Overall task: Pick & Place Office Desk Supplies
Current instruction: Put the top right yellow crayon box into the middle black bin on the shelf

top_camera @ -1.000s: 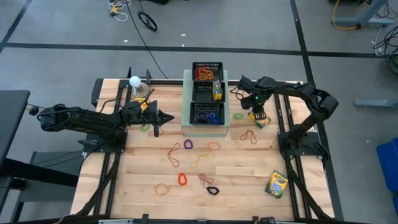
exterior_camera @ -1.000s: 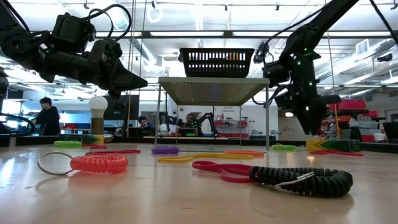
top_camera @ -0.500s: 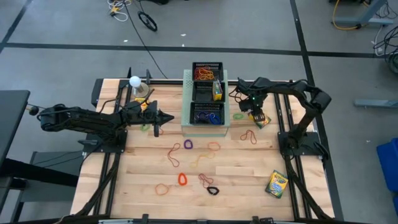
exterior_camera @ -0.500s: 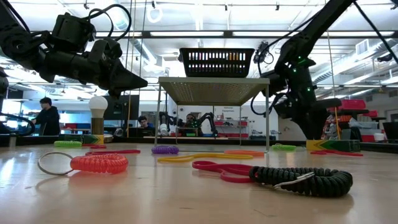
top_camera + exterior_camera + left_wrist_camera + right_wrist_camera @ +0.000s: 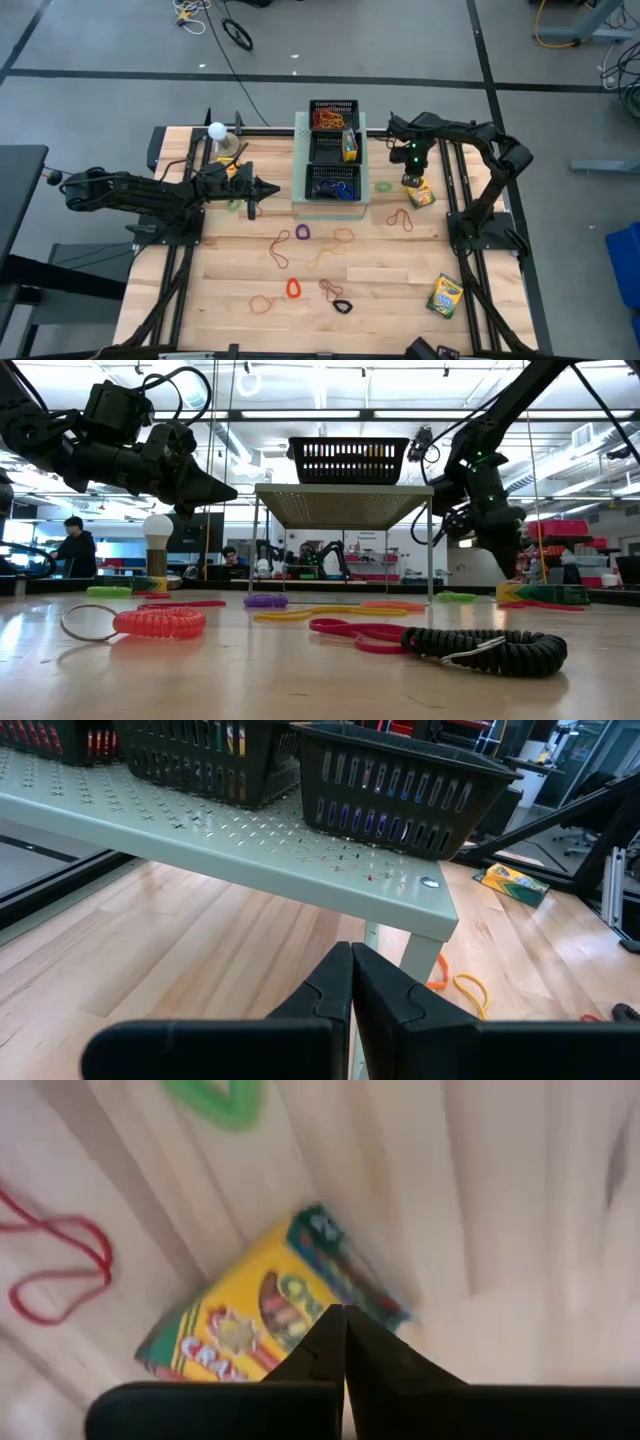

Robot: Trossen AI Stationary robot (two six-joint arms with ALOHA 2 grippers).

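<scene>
3 crayon boxes are seen on the counter: one crayon box lies flat below the right gripper, whose jaws are pressed together and empty, another near the front corner, and a third by the light bulb. Rubber-band loops are scattered mid-counter. The left gripper hangs beside the pale-green stand, jaws closed, empty.

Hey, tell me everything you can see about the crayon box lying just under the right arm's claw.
The crayon box is a small, flat yellow carton with green ends and printed crayon art, apparently cardboard. It looks closed and lies flat on the wooden table, skewed to the planks, right of the pale-green stand. A red band and a green loop lie near it, apart. The right claw hangs shut above it, holding nothing.
</scene>
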